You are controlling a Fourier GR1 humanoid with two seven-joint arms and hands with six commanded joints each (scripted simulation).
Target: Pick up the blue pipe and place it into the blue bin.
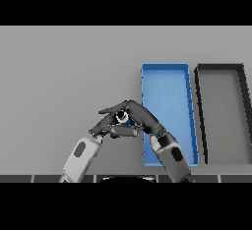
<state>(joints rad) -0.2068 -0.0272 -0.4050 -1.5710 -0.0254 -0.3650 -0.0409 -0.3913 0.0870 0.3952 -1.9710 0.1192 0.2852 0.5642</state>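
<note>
The blue pipe (125,121) shows only as a small blue patch with a pale ring end, left of the blue bin (166,79). My right hand (139,116) comes in from the lower right and is curled over the pipe, fingers and thumb wrapped round it. Most of the pipe is hidden by the hand. I cannot tell whether the pipe rests on the table or is lifted off it. My left hand (102,126) is at the pipe too with fingers curled round it, close against the right hand's fingertips. The bin is a long blue tray holding nothing visible.
A dark grey bin (199,116) of the same shape stands right of the blue bin, almost touching it. Bare grey table (64,76) spreads to the left and behind. My right forearm (172,158) crosses the blue bin's near left corner.
</note>
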